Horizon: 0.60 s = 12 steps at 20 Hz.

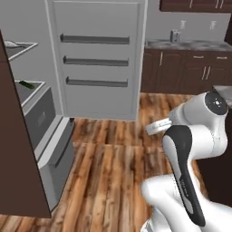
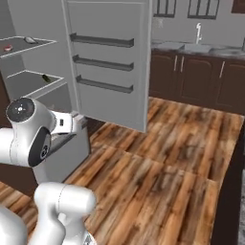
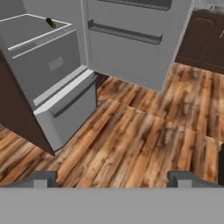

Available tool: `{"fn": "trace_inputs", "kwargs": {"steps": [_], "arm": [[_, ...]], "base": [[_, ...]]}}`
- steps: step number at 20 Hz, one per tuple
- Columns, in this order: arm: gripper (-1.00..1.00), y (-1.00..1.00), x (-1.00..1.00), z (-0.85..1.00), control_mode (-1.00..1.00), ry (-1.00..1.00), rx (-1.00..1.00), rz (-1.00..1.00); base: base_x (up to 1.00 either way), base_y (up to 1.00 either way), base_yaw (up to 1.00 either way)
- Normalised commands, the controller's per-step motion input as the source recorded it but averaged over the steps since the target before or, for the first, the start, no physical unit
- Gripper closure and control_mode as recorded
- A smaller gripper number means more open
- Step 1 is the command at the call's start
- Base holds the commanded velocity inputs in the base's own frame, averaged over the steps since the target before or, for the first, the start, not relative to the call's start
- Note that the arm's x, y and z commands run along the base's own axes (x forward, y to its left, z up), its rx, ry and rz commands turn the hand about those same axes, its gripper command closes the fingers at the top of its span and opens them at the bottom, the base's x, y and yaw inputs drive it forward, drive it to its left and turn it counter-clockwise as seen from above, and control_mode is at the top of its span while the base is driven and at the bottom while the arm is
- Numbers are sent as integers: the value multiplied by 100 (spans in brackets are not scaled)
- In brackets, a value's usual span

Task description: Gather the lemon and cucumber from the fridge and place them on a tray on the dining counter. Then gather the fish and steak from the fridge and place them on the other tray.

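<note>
A wood-plank floor (image 3: pixel 131 140) spreads under the robot in a kitchen with grey walls and dark-brown cabinets. In the hand view the fingers (image 3: pixel 113 178) stand wide apart with nothing between them, hovering over bare planks and looking toward the fridge (image 3: pixel 52 74). Nearest is the fridge's pulled-out lower drawer (image 3: pixel 70 109), pale grey with a bar grip, and a second drawer front sits just above it. Above those, the cucumber (image 3: pixel 51 22) lies on a pale-edged shelf, close to the shelf's right-hand side; the base views show it as a dark green oblong on the middle shelf. One shelf higher, in the right base view, the steak (image 2: pixel 7 48) rests near the left edge, with a small greyish item (image 2: pixel 30 40) beside it, too small to identify. The open fridge door (image 1: pixel 97 59) swings out, carrying three grey door racks. Farthest off runs the dark-wood cabinet run (image 2: pixel 196 81) with a sink and tap.
</note>
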Motion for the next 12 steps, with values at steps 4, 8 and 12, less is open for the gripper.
{"fn": "trace_inputs", "kwargs": {"steps": [4,8,12], "arm": [[-100,0,0,0,100,0,0,0],[-100,0,0,0,100,0,0,0],[-100,0,0,0,100,0,0,0]], "base": [[85,31,36],[76,27,36],[68,21,35]]}}
